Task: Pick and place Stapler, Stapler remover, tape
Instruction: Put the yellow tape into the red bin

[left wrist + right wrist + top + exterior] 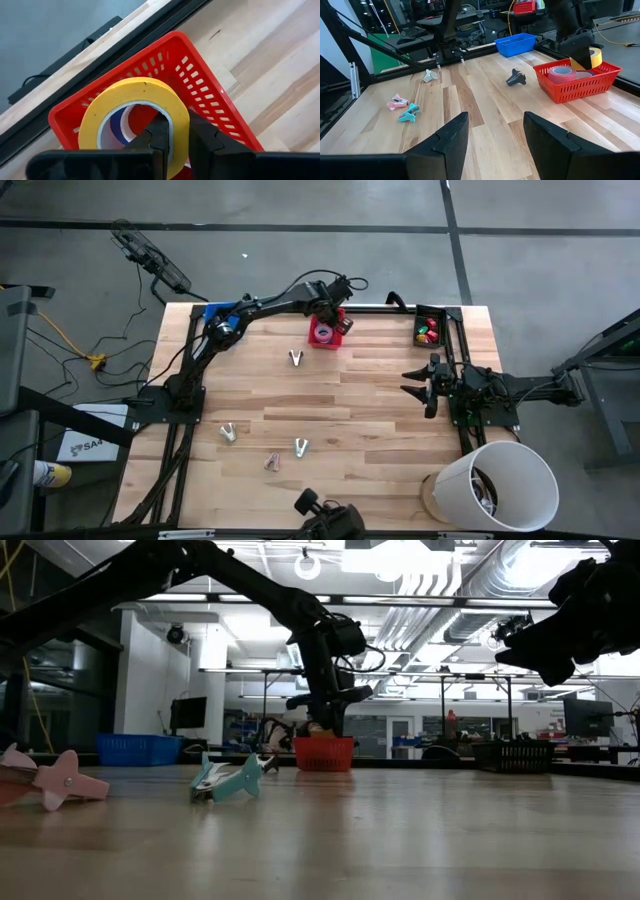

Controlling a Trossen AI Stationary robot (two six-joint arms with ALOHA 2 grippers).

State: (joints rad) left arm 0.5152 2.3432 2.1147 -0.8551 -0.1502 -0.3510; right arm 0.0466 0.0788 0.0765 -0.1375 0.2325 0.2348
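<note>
The left gripper [175, 137] hangs over the red basket [210, 80] at the table's [380, 410] far edge, its fingers [161, 134] clamped on the wall of the yellow tape [135, 95]. The right gripper [492, 132] waits at the right side, fingers spread, holding nothing.

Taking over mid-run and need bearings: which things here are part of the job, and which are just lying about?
Job things:
yellow tape, held by the left gripper over the red basket
pink tape in that basket
staple removers: dark, teal, pink, grey

Lying about:
blue bin
black tray
white bucket
</note>
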